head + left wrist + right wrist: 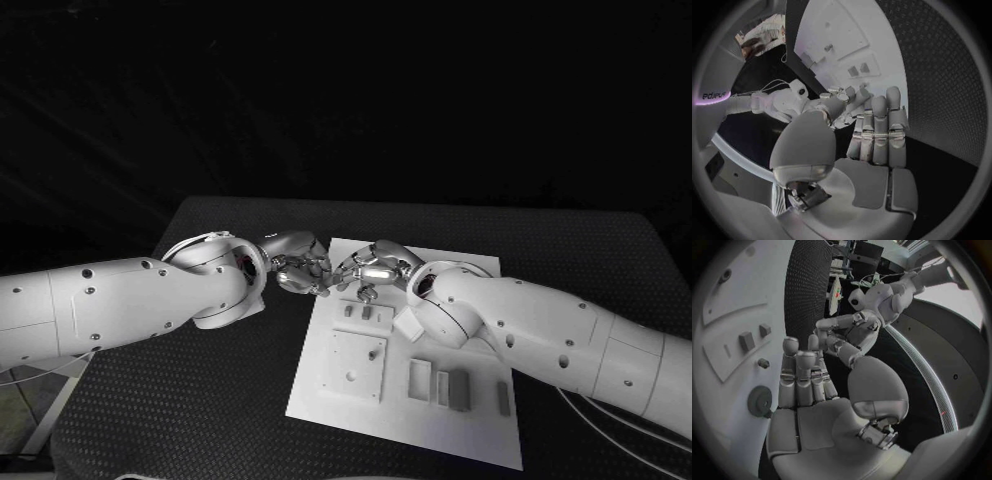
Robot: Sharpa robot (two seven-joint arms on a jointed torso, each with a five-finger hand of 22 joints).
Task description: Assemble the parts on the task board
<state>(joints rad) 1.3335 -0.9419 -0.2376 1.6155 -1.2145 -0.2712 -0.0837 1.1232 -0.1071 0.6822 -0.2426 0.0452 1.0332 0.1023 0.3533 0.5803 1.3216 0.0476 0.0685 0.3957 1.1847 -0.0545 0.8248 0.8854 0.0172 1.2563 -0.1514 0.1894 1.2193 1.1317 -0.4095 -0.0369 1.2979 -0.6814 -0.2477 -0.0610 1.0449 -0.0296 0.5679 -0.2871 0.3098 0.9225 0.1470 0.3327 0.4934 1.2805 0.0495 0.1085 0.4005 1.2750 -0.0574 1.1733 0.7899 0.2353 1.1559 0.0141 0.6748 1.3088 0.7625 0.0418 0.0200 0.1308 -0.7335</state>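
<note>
The white task board (335, 405) lies in the middle of the black table. Pale grey parts sit on it: two small square blocks (366, 313), a flat plate with holes (353, 365) and upright rectangular pieces (440, 384). My left hand (300, 271) and right hand (372, 268) meet fingertip to fingertip over the board's far left corner. In the left wrist view the left hand (878, 135) has a small grey part in its fingertips. The right hand (804, 377) is raised, with its fingertips on the same part, beside a small peg (762, 362) and a round disc (759, 401) on the board (726, 367).
The table (216, 400) is black with a dotted mat surface. My left forearm (116, 310) lies over its left side and my right forearm (562, 335) crosses the board's right edge. The board's near half holds the upright pieces.
</note>
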